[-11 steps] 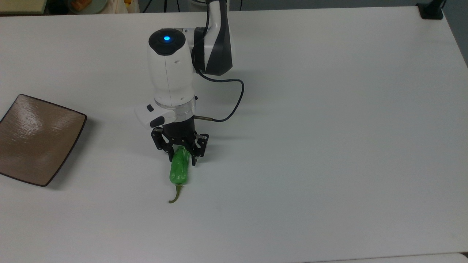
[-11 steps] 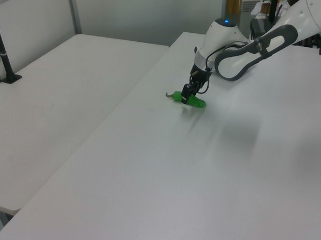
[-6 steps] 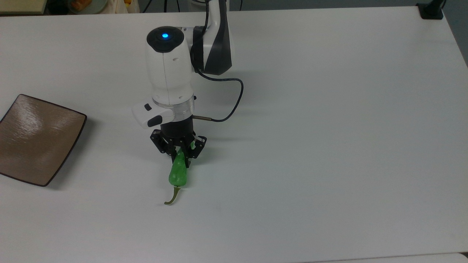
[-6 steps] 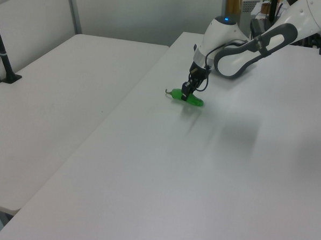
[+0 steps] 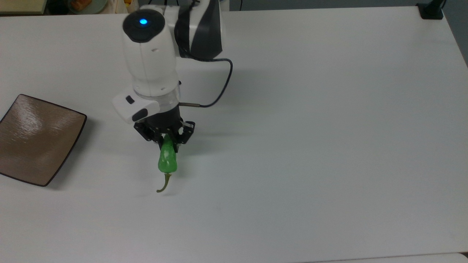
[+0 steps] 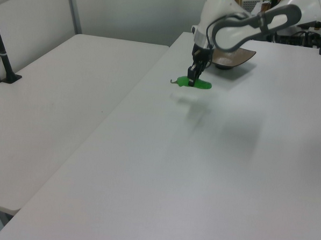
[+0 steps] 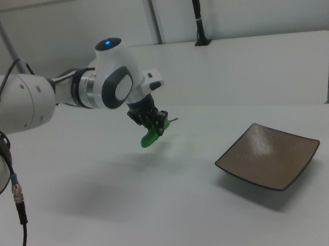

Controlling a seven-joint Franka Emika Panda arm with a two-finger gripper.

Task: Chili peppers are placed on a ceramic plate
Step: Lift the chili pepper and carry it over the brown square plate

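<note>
Chili pepper [image 5: 167, 159] first: it is bright green and shiny, and my gripper [image 5: 166, 140] is squeezed tight around the middle of it. In the right view I can see the pepper [image 7: 150, 138] hanging in the air above the white table [image 7: 164, 219], with a soft shadow under it. Its thin curved stem [image 5: 163, 183] points away from the arm in the top view, toward the bottom edge.

In the left view the pepper [image 6: 197, 84] sticks out sideways from the gripper [image 6: 192, 78], and the little stem points to the left view's left.

My brown square plate [image 5: 34, 138] sits at the top view's left edge, well apart from the pepper. Nothing lies on it. In the right view the plate [image 7: 268, 154] is on the right view's right, and the pepper is up and to its left. In the left view I see a bit of the plate [image 6: 233, 58] behind the arm [image 6: 246, 30].

A black cable [image 5: 221, 87] loops out from the arm's wrist.
</note>
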